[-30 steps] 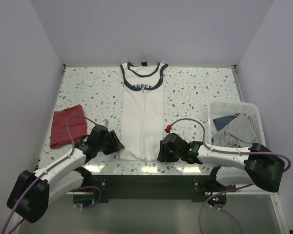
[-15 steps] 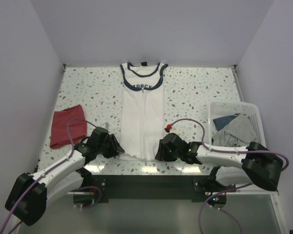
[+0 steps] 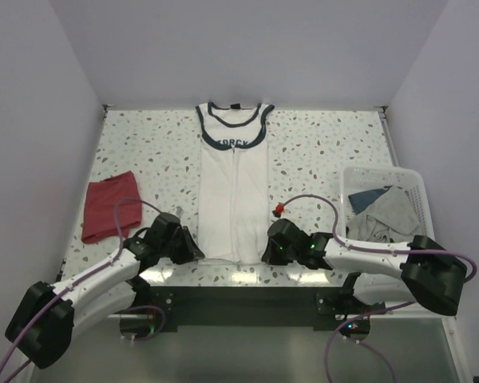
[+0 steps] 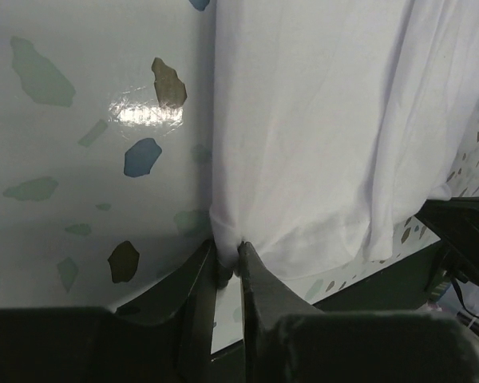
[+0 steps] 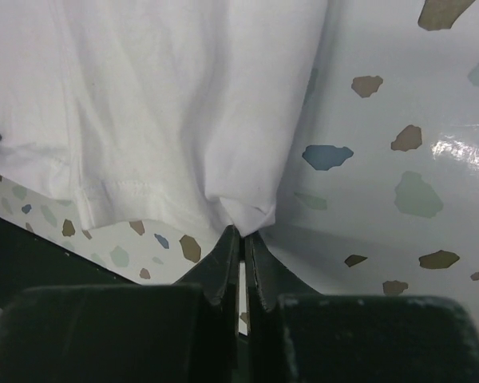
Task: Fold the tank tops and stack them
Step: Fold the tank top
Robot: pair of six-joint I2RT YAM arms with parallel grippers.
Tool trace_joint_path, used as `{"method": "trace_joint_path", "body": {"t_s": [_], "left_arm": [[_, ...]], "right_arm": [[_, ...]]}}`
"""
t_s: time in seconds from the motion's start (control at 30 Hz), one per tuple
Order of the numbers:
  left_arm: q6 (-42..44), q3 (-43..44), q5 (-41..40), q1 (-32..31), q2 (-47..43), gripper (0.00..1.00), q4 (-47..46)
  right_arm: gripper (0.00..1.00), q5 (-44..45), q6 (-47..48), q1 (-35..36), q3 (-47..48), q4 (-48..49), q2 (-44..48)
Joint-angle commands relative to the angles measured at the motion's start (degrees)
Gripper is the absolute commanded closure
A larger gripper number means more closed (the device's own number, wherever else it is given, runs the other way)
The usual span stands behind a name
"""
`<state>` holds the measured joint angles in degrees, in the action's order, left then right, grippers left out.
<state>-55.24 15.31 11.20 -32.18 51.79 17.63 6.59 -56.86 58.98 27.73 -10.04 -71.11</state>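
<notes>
moved toward the front edge, the left end effector (image 4: 227, 254) nips tight on the near-left hem corner of the white top (image 3: 233, 191) lying flat on the counter (image 3: 327, 152), the right end effector (image 5: 242, 238) on the other: good holds, i judge, for light, limp cloth.

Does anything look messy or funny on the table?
Nothing is spilled or broken. The white tank top lies straight, its bottom corners puckered only where the left gripper and right gripper pinch them. The dark red tank top sits a bit crooked at the left, and the basket holds crumpled clothes.
</notes>
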Motion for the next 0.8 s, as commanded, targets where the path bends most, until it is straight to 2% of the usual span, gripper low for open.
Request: {"method": "trace_joint_path", "body": {"t_s": [0.0, 0.03, 0.17, 0.27, 0.53, 0.67, 0.77], "left_arm": [[0.1, -2.4, -0.1, -1.0, 0.3, 0.79, 6.2], [0.3, -2.3, -0.1, -1.0, 0.2, 0.81, 6.5], [0.4, -2.5, 1.0, -1.5, -0.3, 1.0, 6.5], [-1.3, -3.0, 1.2, -3.9, -1.8, 1.0, 7.8], [-4.3, -1.9, 0.5, -8.3, -11.1, 1.0, 18.1], [-3.0, 2.4, -1.3, -8.4, -12.0, 1.0, 20.7], [-1.3, 7.4, -2.6, -8.4, -7.8, 1.0, 18.8]], "right_arm": [[1.0, 2.1, -0.3, 0.3, 0.3, -2.6, 2.1], [1.0, 2.0, -0.4, 0.3, 0.3, -2.7, 2.1], [1.0, 1.5, 0.0, 0.9, 0.6, -3.7, 2.4], [1.0, 3.4, -0.1, 3.7, 1.9, -6.7, 3.3], [1.0, 12.7, -6.8, 19.1, 6.1, -16.8, 5.3], [1.0, 16.4, -7.5, 20.0, 8.4, -20.9, 6.9], [1.0, 21.3, -5.4, 19.2, 12.4, -23.7, 6.4]]}}
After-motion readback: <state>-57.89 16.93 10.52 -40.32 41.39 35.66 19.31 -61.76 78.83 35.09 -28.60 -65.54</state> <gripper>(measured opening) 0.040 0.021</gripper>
